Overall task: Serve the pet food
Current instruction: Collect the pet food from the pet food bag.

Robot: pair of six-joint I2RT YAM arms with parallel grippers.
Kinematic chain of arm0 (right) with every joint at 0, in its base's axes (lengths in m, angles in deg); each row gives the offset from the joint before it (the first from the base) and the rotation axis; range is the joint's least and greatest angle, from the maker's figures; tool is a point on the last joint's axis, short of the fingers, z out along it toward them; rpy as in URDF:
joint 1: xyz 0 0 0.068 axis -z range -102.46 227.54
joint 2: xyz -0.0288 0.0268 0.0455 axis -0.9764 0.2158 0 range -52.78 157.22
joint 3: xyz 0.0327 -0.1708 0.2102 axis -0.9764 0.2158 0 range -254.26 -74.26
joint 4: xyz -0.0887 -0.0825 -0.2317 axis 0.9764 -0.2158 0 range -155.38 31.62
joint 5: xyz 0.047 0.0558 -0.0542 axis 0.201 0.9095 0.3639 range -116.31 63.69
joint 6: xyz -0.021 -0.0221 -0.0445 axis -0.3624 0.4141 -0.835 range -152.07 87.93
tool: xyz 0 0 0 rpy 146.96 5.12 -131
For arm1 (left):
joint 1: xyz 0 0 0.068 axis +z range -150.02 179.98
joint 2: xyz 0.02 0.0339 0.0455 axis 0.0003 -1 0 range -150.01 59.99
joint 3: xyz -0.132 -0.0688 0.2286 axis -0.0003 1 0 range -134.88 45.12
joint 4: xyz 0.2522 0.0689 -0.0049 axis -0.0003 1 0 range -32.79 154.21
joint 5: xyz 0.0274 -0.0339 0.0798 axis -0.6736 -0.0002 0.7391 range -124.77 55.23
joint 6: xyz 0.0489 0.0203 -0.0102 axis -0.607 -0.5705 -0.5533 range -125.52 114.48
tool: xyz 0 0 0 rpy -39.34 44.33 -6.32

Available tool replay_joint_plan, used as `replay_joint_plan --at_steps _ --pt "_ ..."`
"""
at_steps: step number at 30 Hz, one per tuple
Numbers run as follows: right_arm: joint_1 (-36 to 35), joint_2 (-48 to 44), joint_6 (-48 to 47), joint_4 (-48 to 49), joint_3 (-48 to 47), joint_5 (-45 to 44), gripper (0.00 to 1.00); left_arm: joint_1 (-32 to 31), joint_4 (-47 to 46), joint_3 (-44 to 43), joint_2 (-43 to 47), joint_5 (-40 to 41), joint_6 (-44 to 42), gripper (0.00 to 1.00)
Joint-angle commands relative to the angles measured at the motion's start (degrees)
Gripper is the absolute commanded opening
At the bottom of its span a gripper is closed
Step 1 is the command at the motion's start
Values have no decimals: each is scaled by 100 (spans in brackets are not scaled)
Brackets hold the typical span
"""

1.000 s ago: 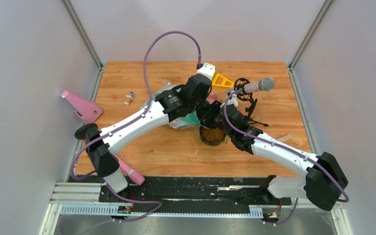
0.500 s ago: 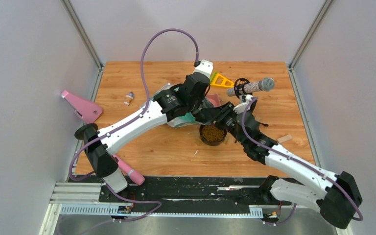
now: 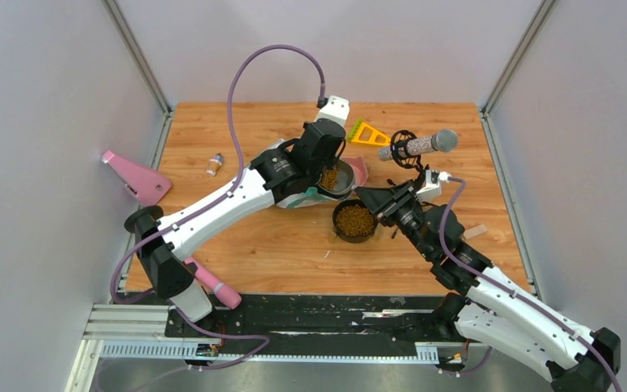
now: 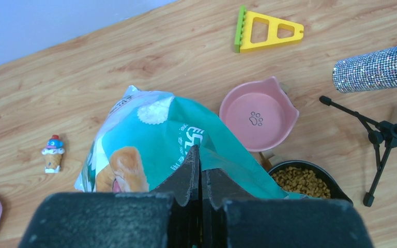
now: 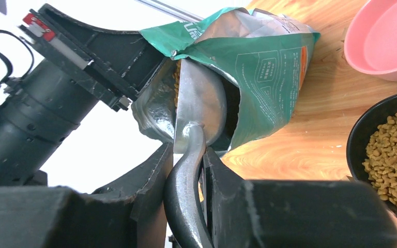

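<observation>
The right gripper [image 5: 188, 170] clamps the scoop [image 5: 199, 111], which points lengthwise into the bag [image 5: 269, 67] mouth that the left gripper [image 4: 200, 170] pinches open, with the bowl [image 5: 352, 144] of kibble [image 5: 393, 160] just beside.

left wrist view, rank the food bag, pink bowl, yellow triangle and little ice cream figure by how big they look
1. food bag, largest, though it is nearest the camera
2. pink bowl
3. yellow triangle
4. ice cream figure, smallest

Two bowls [image 4: 258, 101] [image 4: 341, 194]; one bag [image 4: 186, 124]; one scoop [image 5: 199, 103]; one microphone [image 4: 372, 68]; one yellow triangle [image 4: 271, 41].
</observation>
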Motion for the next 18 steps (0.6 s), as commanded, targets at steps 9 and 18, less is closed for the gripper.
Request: replay_joint_plan --at_steps 9,18 --pt "12 -1151 628 57 583 -336 0 -1 -611 -91 544 539 -46 0" --pt "12 -1586 1222 526 1490 -391 0 16 -591 -183 410 495 -42 0"
